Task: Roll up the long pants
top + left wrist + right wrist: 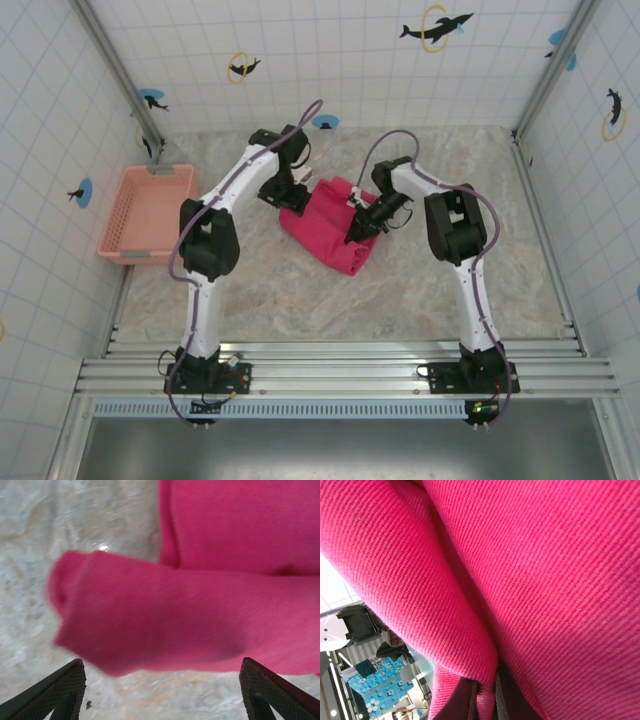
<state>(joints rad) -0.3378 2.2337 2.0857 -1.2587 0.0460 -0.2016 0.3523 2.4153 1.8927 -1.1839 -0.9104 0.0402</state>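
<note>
Overhead, we see the long pants [325, 225] lying as a compact, bright pink-red bundle in the middle of the tabletop [300, 300]. It sits between our two arms and well apart from the salmon basket [112, 235] by the left wall.

Our left hand [287, 192] is at the bundle's far left corner. Its wrist view shows its dark fingers [65, 690] spread wide and empty, with a rounded lip of cloth lying just beyond them. Our right hand [358, 228] is at the bundle's right edge, and its wrist view shows it closed on a pinch of the pants. The twill bunches into a crease where the fingertips [465, 705] meet.

We judge that the step in hand is starting or tightening the roll. To do it well, the right hand's pinch should act as an anchor and keep the cloth taut. The left hand should come down so its open fingers straddle the whole rounded lip, not just the top layer, before closing. Both ends should then turn at the same rate, because soft fabric like this sags and would roll into a cone.

The bundle's longer side seems to run diagonally, from far left to near right (the slant is strong). We cannot tell which end is the waist and which the cuffs.
</note>
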